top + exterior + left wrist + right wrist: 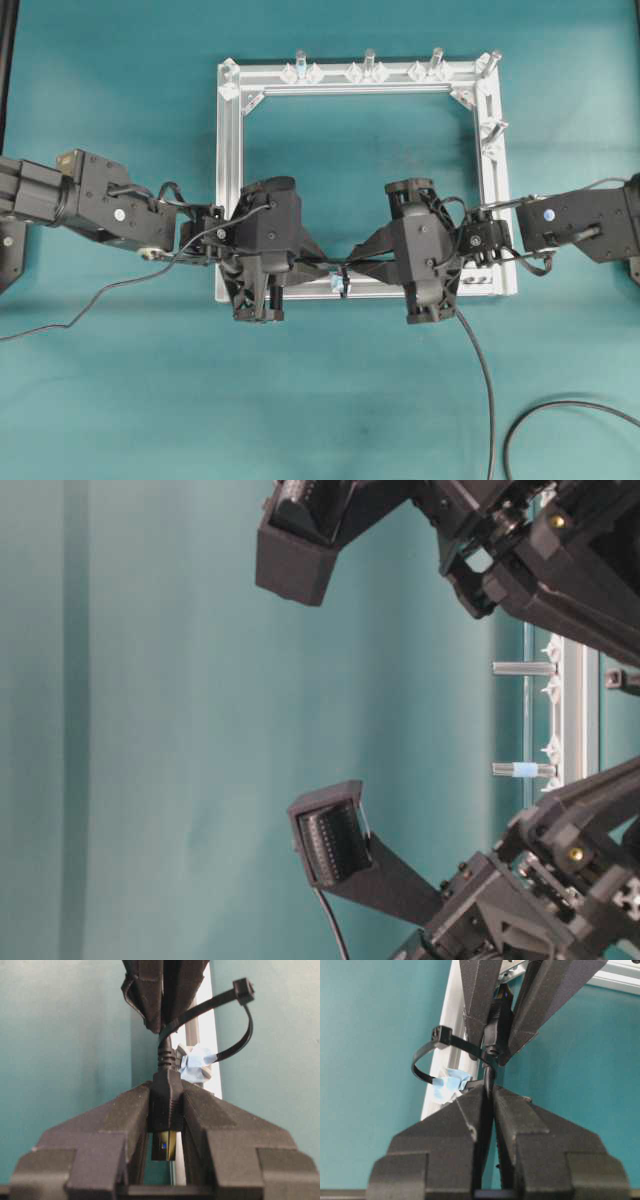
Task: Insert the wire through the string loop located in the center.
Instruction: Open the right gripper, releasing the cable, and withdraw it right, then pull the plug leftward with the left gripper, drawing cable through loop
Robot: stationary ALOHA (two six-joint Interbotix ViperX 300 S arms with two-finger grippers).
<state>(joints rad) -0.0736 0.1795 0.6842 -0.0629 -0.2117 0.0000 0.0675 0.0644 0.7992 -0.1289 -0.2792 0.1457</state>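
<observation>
wire (166, 1097) held at its dark plug between the closed fingers of the left gripper (166, 1125), metallic tip pointing back toward that wrist camera, strain relief and cable running forward out of the jaws. same wire (488, 1080) pinched further along by the right gripper (489, 1097), jaws narrowed tight on the thin cable. short taut span between the two grips, long axis lying level along the near bar of the silver frame (228, 180), seen from overhead as a dark line joining both hands.

string loop (240, 1025) standing just beside that span, to the right of the plug in the left wrist view, to the left of the cable in the right wrist view (427, 1057); tied at the bar by the pale blue tag (197, 1067). loop opening apparently off to the side of the wire's axis, not around it; cannot tell for certain whether any part of the cable already sits inside.

both hands about equally near the loop, facing each other across it. left hand judged the one to steer the plug, since it carries the free end. upright pegs (368, 62) well apart on the far bar.
</observation>
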